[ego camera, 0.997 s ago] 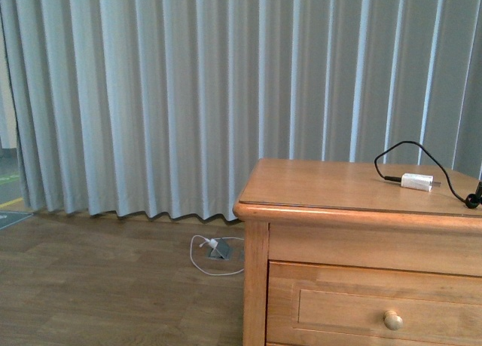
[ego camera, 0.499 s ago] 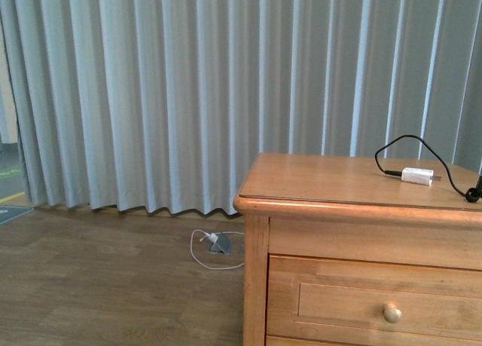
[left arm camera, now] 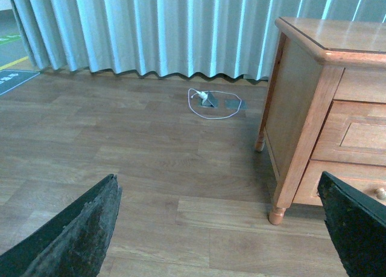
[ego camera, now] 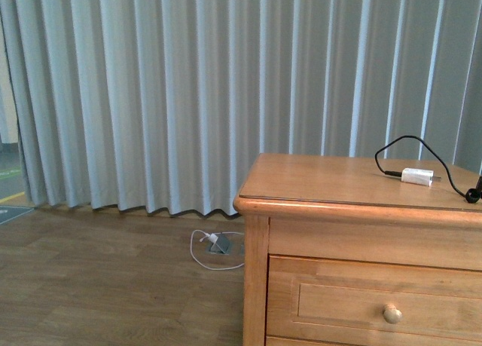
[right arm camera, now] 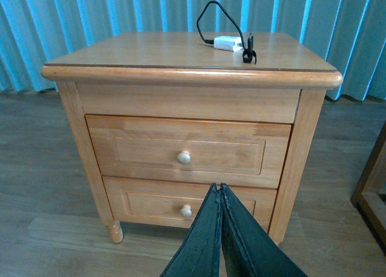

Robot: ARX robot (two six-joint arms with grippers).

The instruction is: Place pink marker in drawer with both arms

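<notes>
So far nothing of the task looks done. Nearest, in the right wrist view, the right gripper (right arm camera: 220,195) has its two black jaws pressed together with nothing between them; it hangs in front of the cabinet (right arm camera: 181,102), low, at about the level of the lower drawer (right arm camera: 151,206), and apart from it. In the left wrist view the left gripper (left arm camera: 217,229) has its jaws spread wide, one at each lower corner of the picture, empty, over bare wooden floor (left arm camera: 120,150) beside the cabinet's side.

Farther on, the drawer (right arm camera: 187,150) is fully closed, its front flush and its knob (right arm camera: 184,157) untouched. On the cabinet top lies a white plug adapter (right arm camera: 228,43) with a black cable (right arm camera: 208,14) looping off it. Beyond, on the floor near the curtain (ego camera: 151,90), a white cord (ego camera: 215,254) lies coiled by a floor socket.

The pink marker shows in none of the views, so I cannot say where it is. By my judgement everything is left: finding and taking the marker, pulling the drawer open by its knob, dropping the marker in, and perhaps closing it.
</notes>
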